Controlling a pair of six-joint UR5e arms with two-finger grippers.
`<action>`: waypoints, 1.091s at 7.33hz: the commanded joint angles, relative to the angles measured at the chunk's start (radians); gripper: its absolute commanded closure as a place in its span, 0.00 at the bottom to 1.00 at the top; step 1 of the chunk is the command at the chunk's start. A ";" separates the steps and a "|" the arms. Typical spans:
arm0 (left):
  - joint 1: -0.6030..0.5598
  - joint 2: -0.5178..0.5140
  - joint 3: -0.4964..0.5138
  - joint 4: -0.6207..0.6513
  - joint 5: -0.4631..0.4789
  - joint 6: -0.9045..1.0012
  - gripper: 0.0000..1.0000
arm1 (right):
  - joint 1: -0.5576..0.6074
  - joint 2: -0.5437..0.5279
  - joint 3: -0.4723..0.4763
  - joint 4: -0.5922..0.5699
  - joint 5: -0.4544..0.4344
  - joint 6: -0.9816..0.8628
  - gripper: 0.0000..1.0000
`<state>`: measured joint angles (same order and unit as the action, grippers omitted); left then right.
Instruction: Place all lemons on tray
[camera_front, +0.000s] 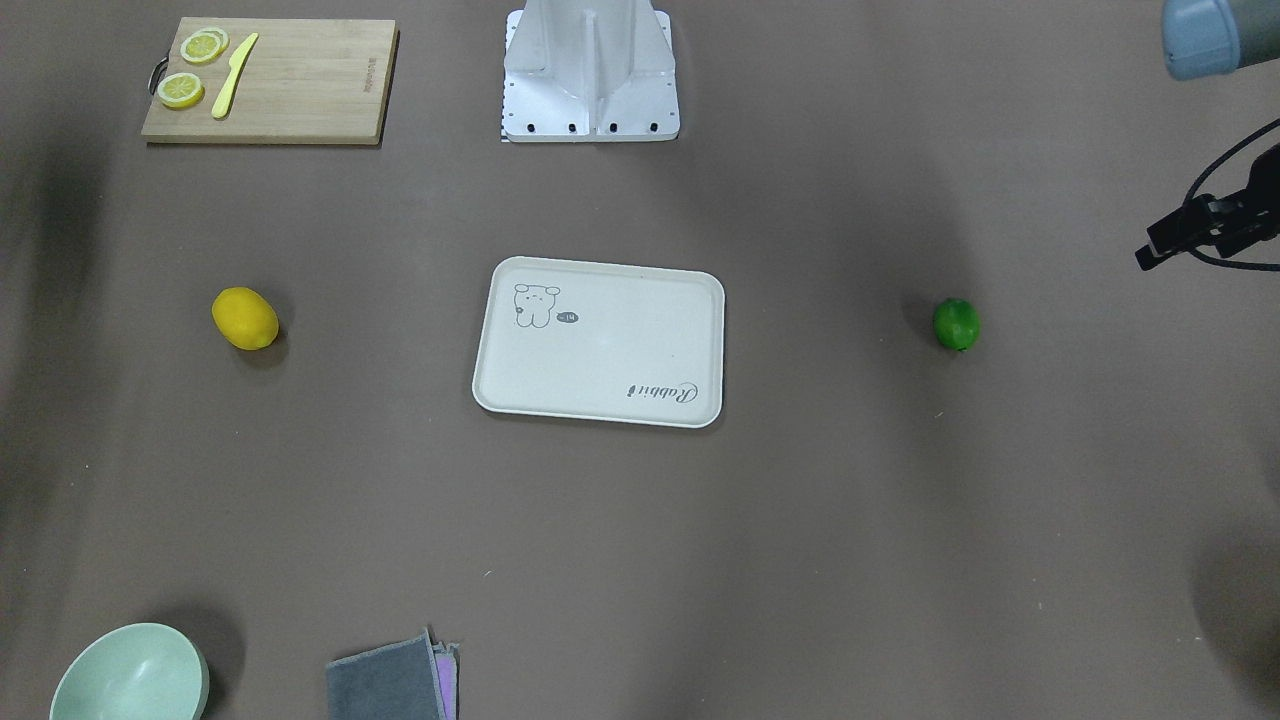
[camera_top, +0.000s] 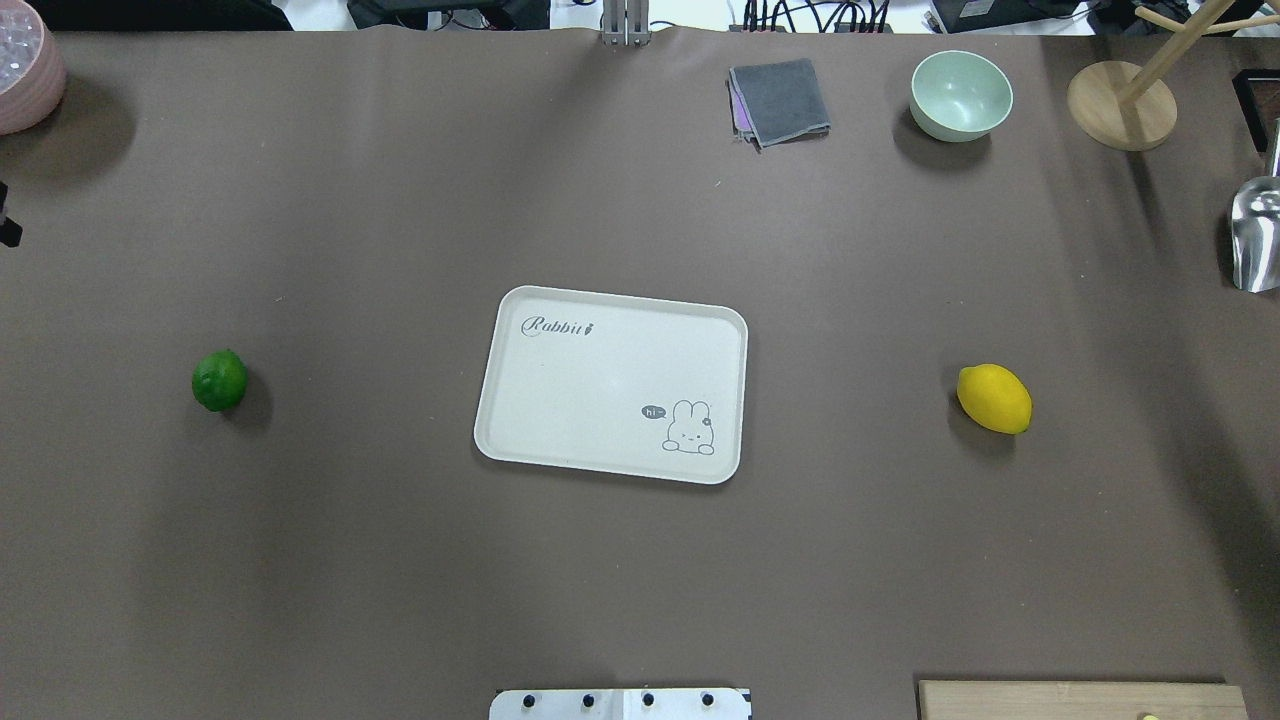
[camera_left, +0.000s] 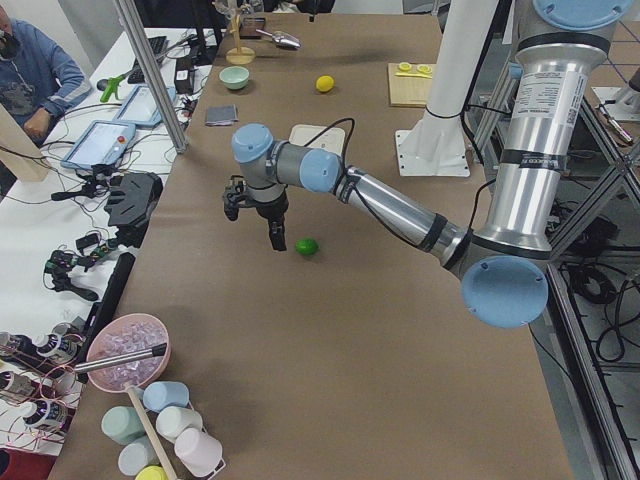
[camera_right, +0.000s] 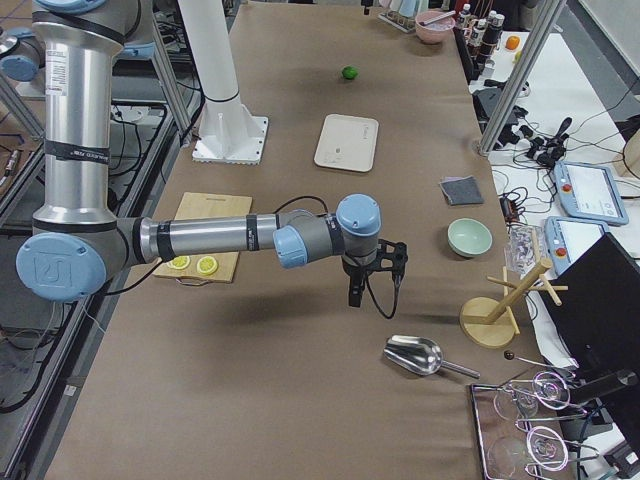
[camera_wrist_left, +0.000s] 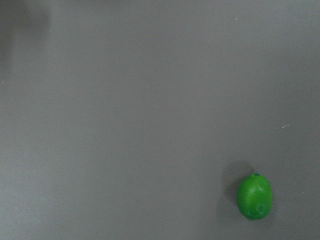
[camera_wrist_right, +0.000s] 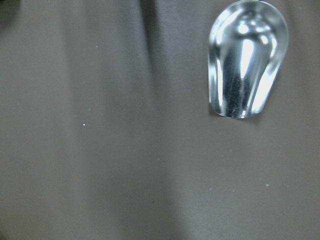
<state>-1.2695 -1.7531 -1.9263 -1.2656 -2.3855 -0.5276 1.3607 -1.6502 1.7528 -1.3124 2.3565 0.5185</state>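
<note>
The cream-white tray (camera_top: 600, 390) lies at the table's middle, with nothing on it; it also shows in the front view (camera_front: 600, 345). The green lemon (camera_top: 219, 380) lies on the table to its left, also seen in the left wrist view (camera_wrist_left: 255, 196). The yellow lemon (camera_top: 993, 399) lies on the table to its right. My left gripper (camera_left: 272, 232) hangs above the table just beside the green lemon (camera_left: 307, 246), apart from it. My right gripper (camera_right: 353, 292) hovers near a metal scoop (camera_right: 415, 353), far from the yellow lemon. Both grippers are open.
A wooden cutting board (camera_front: 300, 90) with lemon slices and a yellow knife lies near the robot base (camera_front: 590, 80). A green bowl (camera_top: 960, 95), grey cloth (camera_top: 780, 100), wooden rack (camera_top: 1120, 105) and pink bowl (camera_top: 25, 65) line the far edge.
</note>
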 joint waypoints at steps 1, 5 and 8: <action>0.123 -0.048 -0.025 -0.005 0.003 -0.145 0.02 | -0.150 0.080 0.002 0.045 0.010 0.124 0.00; 0.235 -0.014 0.030 -0.163 0.089 -0.153 0.02 | -0.363 0.159 0.036 0.045 -0.034 0.176 0.00; 0.318 0.047 0.128 -0.378 0.157 -0.201 0.03 | -0.478 0.190 0.039 0.044 -0.115 0.157 0.00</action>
<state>-0.9872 -1.7215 -1.8436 -1.5580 -2.2560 -0.6973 0.9303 -1.4671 1.7899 -1.2674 2.2712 0.6884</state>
